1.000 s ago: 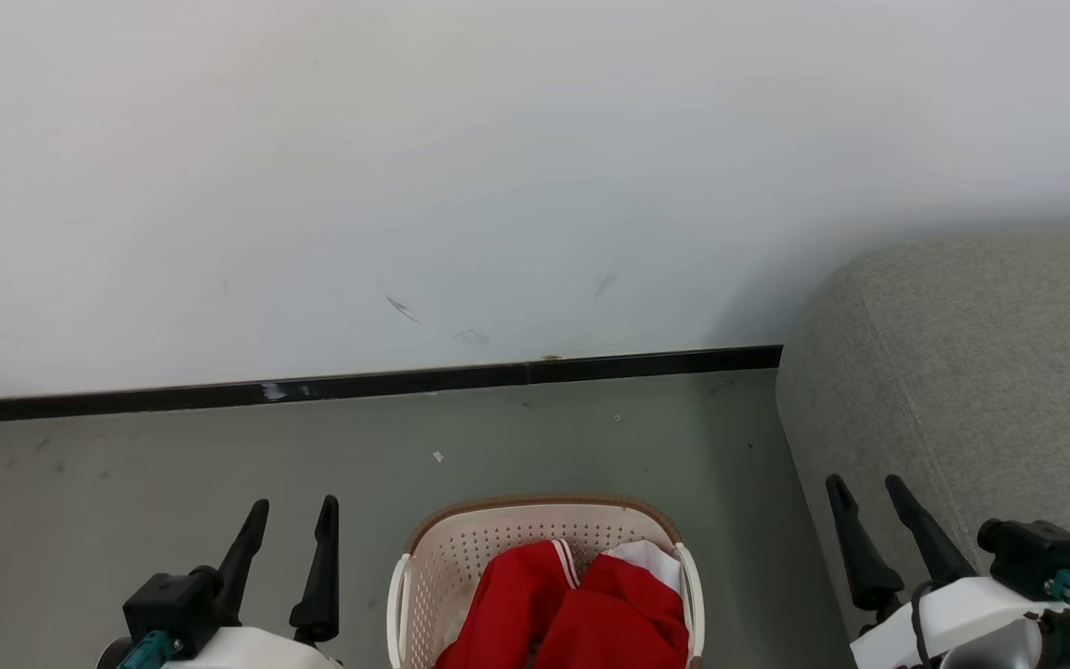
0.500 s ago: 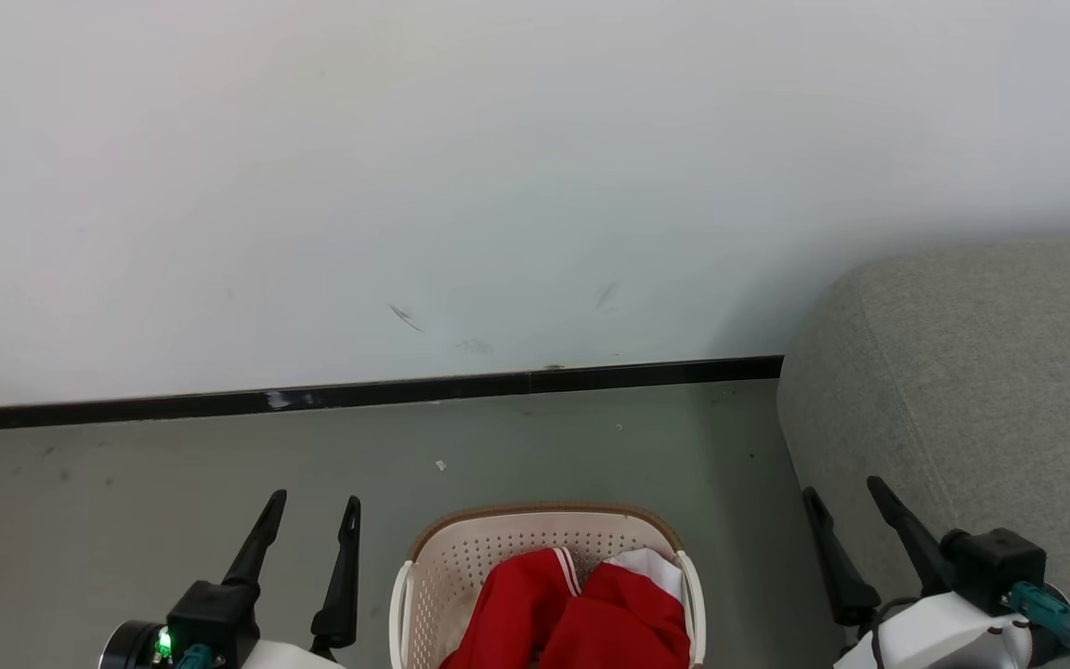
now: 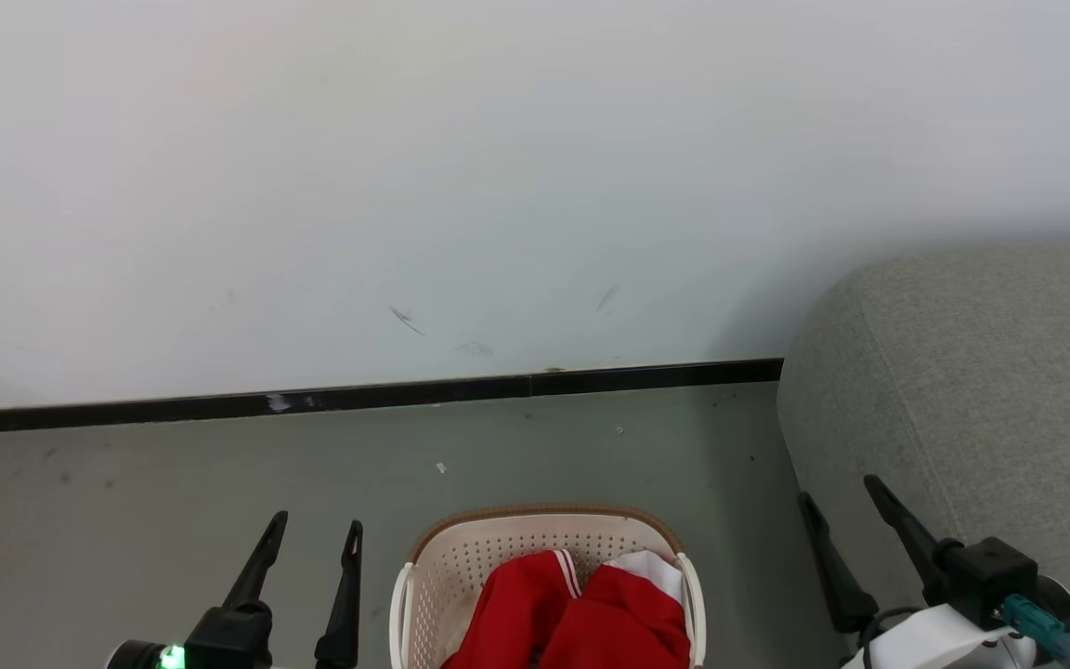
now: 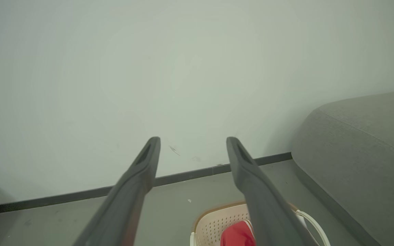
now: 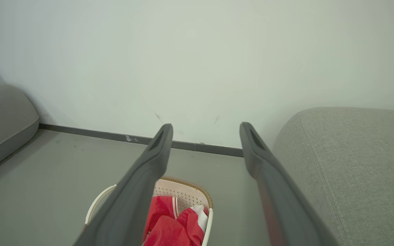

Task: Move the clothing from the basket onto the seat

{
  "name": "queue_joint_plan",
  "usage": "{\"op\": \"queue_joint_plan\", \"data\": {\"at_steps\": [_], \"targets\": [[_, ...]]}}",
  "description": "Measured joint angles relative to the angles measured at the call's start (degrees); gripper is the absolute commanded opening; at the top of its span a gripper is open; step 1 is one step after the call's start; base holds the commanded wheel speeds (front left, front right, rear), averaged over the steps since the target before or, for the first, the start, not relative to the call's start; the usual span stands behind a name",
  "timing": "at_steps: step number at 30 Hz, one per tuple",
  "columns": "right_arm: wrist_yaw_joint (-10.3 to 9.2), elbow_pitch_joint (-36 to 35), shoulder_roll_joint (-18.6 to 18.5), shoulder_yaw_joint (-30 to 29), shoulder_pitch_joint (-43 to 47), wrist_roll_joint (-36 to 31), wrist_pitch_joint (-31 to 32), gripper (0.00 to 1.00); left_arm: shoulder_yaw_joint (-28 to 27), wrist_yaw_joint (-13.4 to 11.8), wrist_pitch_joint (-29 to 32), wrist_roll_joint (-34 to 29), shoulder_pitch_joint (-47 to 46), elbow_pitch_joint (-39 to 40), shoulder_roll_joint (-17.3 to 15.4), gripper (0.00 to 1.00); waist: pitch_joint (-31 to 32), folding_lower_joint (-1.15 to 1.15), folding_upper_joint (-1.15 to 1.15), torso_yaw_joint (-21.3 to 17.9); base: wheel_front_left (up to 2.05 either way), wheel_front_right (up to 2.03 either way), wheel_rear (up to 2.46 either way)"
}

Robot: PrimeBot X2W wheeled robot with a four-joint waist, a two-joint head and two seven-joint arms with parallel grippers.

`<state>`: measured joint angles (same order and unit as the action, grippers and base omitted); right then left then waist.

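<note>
So, clothing (image 3: 581,618): red garments with white stripes and trim lie heaped in the basket. Neither of my grippers touches them, and no red shows on the sofa.
Basket (image 3: 461,557): cream, perforated and brown-rimmed, it stands on the floor (image 3: 173,483) between my two arms, near the sofa's end. The heap leaves the left side and far end bare, and the basket's near end runs off the head view's lower edge.
Left gripper (image 3: 319,518): fingers spread and holding nothing, it hangs over the floor just left of the basket.
Right gripper (image 3: 837,488): fingers spread and empty, it sits between the basket and the sofa's front.
Change: within the last second my left gripper has edged toward the basket, and my right has shifted slightly toward it too. Basket and skirting board (image 3: 405,395) have slid down a touch together, which is my head moving. The heap lies as it did.
Meaning: I judge this is approach only. No grasp has begun, so the whole transfer remains.
Sofa (image 3: 981,372): grey woven fabric with a rounded edge, to my right.
</note>
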<state>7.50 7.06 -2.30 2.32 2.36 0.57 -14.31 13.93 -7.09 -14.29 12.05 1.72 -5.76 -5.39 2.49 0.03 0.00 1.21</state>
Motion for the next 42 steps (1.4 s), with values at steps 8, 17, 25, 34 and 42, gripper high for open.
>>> {"op": "queue_joint_plan", "data": {"at_steps": [8, 17, 25, 34, 42], "targets": [[-0.01, -0.96, 0.01, -1.57, -0.04, 2.53, -0.05, 1.00, -0.93, 0.00, 0.00, 1.13, -0.01, -0.51, 0.27, 1.00, -0.15, 0.00, 0.00, -0.07, 0.00, 0.00, 0.00], [0.00, -0.96, 0.02, -1.69, -0.03, 3.47, -0.05, 1.00, -2.45, -0.09, 0.00, 2.52, -0.04, -1.37, 0.83, 1.00, -0.44, -0.01, 0.00, -0.20, 0.00, 0.00, 0.00], [0.00, -0.99, 0.02, -1.69, -0.03, 3.49, -0.05, 1.00, -2.98, -0.09, 0.00, 2.55, -0.07, -2.05, 1.07, 1.00, -0.74, -0.01, 0.00, -0.15, 0.00, 0.00, 0.00], [-0.01, -1.16, 0.02, -1.69, -0.03, 3.50, -0.05, 1.00, -3.55, -0.09, 0.00, 2.54, -0.14, -2.21, 1.10, 1.00, -1.14, -0.01, 0.00, 0.01, 0.00, 0.00, 0.00], [0.00, -1.60, 0.02, -1.40, -0.04, 3.50, -0.05, 1.00, -3.91, -0.08, 0.00, 2.52, -0.15, -2.46, 1.12, 1.00, -1.89, -0.01, 0.00, 0.11, 0.00, 0.00, 0.00]]}}
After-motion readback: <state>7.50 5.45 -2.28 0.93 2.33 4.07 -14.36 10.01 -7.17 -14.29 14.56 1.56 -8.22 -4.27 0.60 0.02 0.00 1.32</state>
